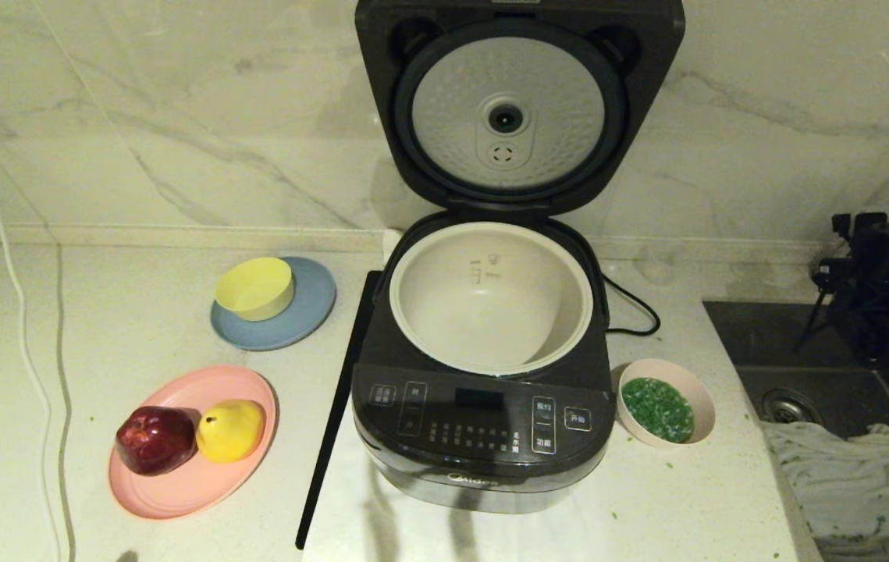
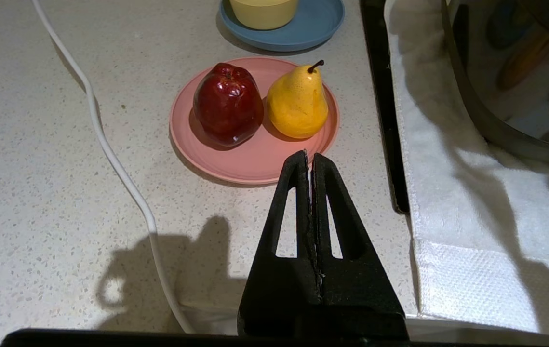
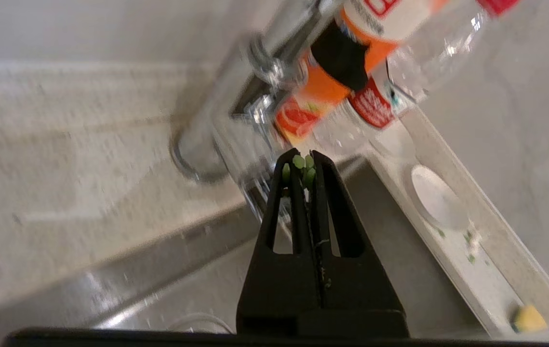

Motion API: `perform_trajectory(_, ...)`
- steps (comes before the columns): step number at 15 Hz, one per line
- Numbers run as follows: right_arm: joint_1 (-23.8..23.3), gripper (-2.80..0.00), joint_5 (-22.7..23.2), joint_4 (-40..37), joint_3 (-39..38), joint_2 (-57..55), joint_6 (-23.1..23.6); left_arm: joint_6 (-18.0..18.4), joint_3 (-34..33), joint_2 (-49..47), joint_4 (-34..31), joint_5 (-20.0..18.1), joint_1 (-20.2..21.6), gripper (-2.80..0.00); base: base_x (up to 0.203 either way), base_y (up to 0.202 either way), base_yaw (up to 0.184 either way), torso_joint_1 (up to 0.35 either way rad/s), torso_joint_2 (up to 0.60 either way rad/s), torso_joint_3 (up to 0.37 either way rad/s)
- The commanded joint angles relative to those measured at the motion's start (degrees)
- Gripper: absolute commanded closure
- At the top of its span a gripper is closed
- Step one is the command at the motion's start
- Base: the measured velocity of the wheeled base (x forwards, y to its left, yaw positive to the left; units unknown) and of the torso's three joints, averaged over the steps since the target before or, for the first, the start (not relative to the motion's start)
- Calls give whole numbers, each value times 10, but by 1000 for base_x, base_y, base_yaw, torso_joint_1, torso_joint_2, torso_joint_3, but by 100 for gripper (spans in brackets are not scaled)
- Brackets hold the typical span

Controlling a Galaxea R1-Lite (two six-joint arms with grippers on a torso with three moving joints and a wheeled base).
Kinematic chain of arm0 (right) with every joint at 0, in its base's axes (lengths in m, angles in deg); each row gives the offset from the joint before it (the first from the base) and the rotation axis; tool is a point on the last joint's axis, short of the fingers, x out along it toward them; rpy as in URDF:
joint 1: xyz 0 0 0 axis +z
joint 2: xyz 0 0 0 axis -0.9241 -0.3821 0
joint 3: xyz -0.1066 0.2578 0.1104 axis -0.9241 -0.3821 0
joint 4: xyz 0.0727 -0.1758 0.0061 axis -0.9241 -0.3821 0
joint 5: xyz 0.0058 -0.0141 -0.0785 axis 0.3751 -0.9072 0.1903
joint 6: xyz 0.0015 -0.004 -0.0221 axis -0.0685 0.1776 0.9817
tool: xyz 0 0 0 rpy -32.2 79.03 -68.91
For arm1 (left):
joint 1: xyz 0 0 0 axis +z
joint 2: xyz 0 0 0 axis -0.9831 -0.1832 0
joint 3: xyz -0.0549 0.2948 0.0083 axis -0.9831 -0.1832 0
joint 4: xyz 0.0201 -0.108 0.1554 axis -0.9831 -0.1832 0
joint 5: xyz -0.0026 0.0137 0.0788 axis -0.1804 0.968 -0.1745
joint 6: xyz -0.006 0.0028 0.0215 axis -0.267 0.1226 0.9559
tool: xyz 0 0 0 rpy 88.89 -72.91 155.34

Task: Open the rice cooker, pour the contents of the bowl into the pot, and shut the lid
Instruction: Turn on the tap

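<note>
With the lid (image 1: pixel 520 109) of the rice cooker (image 1: pixel 483 437) already standing upright against the back wall, the first step looks done, and the pot (image 1: pixel 491 297) sits bare and empty inside. Pouring has not begun: the bowl (image 1: pixel 666 402) rests on the counter (image 1: pixel 140 312) just beside the cooker's front right corner, toward the counter's right edge by the sink (image 1: pixel 826 367), and the green bits (image 1: pixel 656 410) fill it. Judging by this, the pour and closing the lid remain. Over the sink near the tap, the right tool (image 3: pixel 304 166) has its fingers pressed together, gripping nothing but a few green bits stuck at the tips. Near the front edge, by a pink plate (image 2: pixel 255 159) of fruit, the left tool (image 2: pixel 309 159) hangs parked, fingers also pressed together and empty.
</note>
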Motion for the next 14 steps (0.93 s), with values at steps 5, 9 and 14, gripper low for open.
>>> perform_trajectory(5, 11, 0, 0, 8, -90, 34, -6, 0, -4, 0, 0, 0, 0, 0, 0, 0, 0, 0, 0, 0)
perform_trajectory(9, 15, 0, -3, 33, -104, 45, -9, 0, -4, 0, 0, 0, 0, 0, 0, 0, 0, 0, 0, 0)
perform_trajectory(14, 62, 0, 19, -33, -188, 186, -45, 0, -4, 0, 0, 0, 0, 0, 0, 0, 0, 0, 0, 0)
